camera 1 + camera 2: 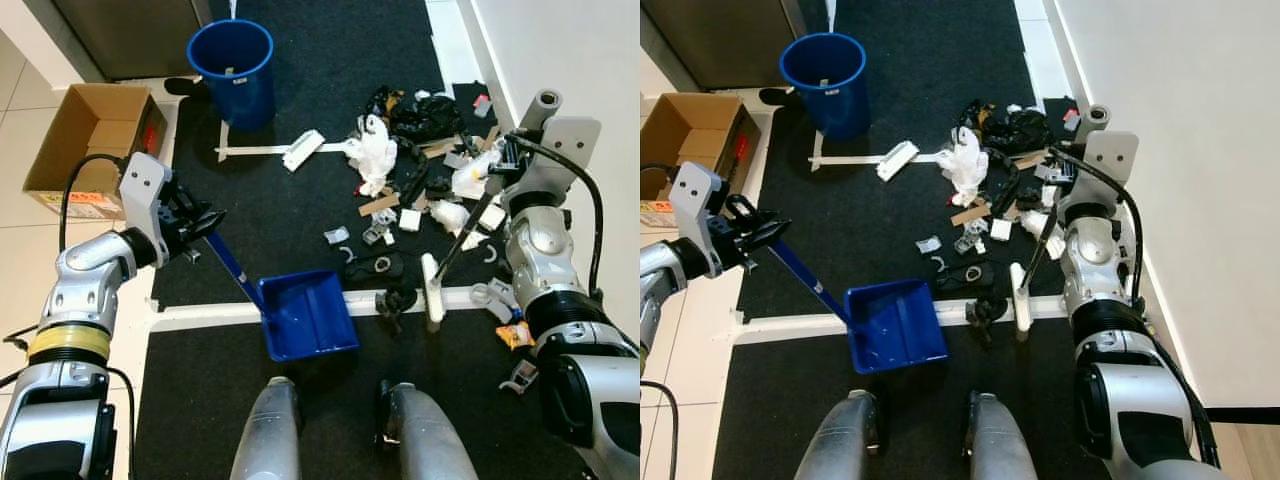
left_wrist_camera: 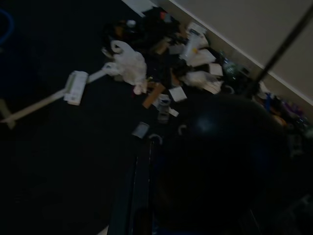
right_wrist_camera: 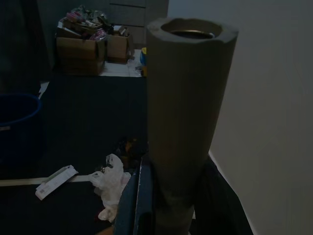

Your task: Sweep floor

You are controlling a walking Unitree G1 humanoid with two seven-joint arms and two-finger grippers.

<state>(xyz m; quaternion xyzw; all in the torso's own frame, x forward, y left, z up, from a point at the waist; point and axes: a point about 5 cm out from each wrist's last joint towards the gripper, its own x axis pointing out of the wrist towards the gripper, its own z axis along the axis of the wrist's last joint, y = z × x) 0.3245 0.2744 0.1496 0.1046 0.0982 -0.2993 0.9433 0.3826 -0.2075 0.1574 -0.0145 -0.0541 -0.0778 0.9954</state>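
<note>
Left gripper (image 1: 208, 222) pinches the dustpan (image 1: 308, 315) handle, right gripper (image 1: 512, 160) clamps the broom (image 1: 434, 290); drag litter (image 1: 415, 170) from upper right into a flat pan.

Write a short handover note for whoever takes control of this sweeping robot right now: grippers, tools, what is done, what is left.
Left gripper is shut on the blue dustpan handle; the pan rests on the black mat by the robot's feet, holding no litter.
Right gripper is shut on the broom handle, its white head down beside the pan.
Litter pile lies scattered ahead on the right.
Blue bin stands ahead on the left.
Done: tools in hand. Left: sweep litter into the pan, empty into the bin.
</note>
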